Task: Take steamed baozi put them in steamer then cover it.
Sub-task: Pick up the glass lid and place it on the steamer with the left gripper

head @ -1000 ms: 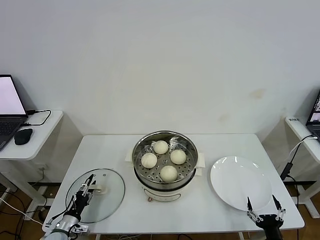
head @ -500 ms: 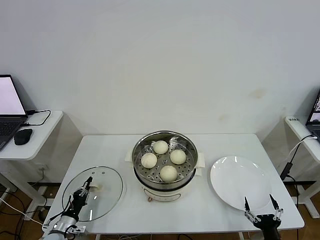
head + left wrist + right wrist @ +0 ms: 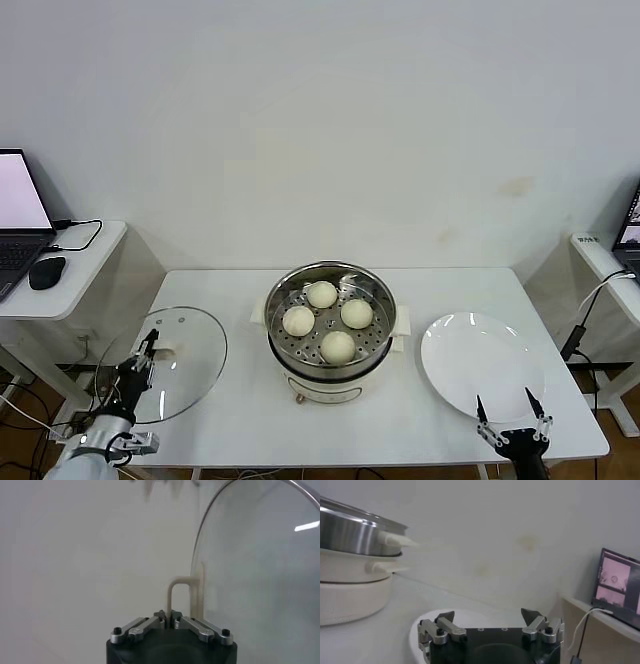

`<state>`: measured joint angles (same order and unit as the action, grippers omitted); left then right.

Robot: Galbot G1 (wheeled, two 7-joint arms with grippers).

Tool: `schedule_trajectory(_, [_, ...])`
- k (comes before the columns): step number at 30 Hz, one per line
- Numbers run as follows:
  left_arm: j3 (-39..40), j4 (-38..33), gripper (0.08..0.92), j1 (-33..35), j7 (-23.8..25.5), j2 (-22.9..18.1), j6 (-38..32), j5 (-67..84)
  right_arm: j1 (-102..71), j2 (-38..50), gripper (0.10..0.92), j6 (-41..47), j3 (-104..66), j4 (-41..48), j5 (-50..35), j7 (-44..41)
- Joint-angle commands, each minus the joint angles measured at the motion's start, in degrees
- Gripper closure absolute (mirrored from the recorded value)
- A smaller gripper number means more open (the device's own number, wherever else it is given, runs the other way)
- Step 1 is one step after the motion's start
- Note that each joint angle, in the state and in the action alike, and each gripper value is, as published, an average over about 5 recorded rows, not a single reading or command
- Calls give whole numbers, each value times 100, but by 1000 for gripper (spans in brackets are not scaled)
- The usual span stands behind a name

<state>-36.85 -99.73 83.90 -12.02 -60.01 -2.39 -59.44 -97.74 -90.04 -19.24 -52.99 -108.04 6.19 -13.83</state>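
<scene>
Four off-white steamed baozi [image 3: 328, 319] lie on the perforated tray inside the steel steamer [image 3: 330, 300] on its cream base at the table's middle. My left gripper [image 3: 147, 352] is shut on the cream handle [image 3: 179, 595] of the clear glass cover [image 3: 165, 360] and holds it lifted and tilted over the table's left edge; the cover's metal rim [image 3: 210, 515] shows in the left wrist view. My right gripper [image 3: 508, 412] is open and empty at the front right, by the white plate [image 3: 482, 365]. The steamer's side [image 3: 355, 535] shows in the right wrist view.
A side table [image 3: 60, 275] at the left holds a laptop and a mouse [image 3: 46, 272]. Another side table [image 3: 605, 255] with a laptop and a cable stands at the right. The wall is behind the table.
My left gripper has lifted the cover off the table and carried it left and up, tilting it. My right gripper has drawn slightly back and left near the plate's front edge.
</scene>
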Motion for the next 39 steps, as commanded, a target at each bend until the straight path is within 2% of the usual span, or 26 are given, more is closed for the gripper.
schedule_trajectory(1, [109, -1816, 867, 37, 1037, 598, 1150, 727, 24, 6, 202, -56, 121, 41, 34, 72])
schedule_trajectory(4, [459, -2049, 867, -231, 1254, 840, 1351, 943, 54, -1, 203, -82, 162, 74, 60, 139])
schedule_trajectory(8, [1213, -1961, 867, -955, 1372, 1054, 1539, 1066, 108, -22, 203, -84, 249, 118, 182, 230])
schedule_trajectory(14, [2452, -1800, 867, -1988, 1607, 931, 1981, 798, 213, -36, 203, -66, 351, 195, 509, 375])
schedule_trajectory(18, [3161, -1637, 867, -2544, 1950, 643, 2408, 556, 307, -41, 203, -44, 364, 277, 836, 502])
schedule_trajectory(24, [3998, -1420, 867, -3159, 2335, -109, 2857, -305, 397, -44, 203, -7, 439, 413, 1056, 684])
schedule_trajectory(31, [4382, -1020, 867, -3530, 2739, -928, 3127, -1280, 483, -46, 202, 6, 495, 556, 1226, 767])
schedule_trajectory(39, [4518, -812, 867, -3529, 2990, -1307, 3356, -1487, 494, -48, 203, 17, 495, 656, 1302, 796])
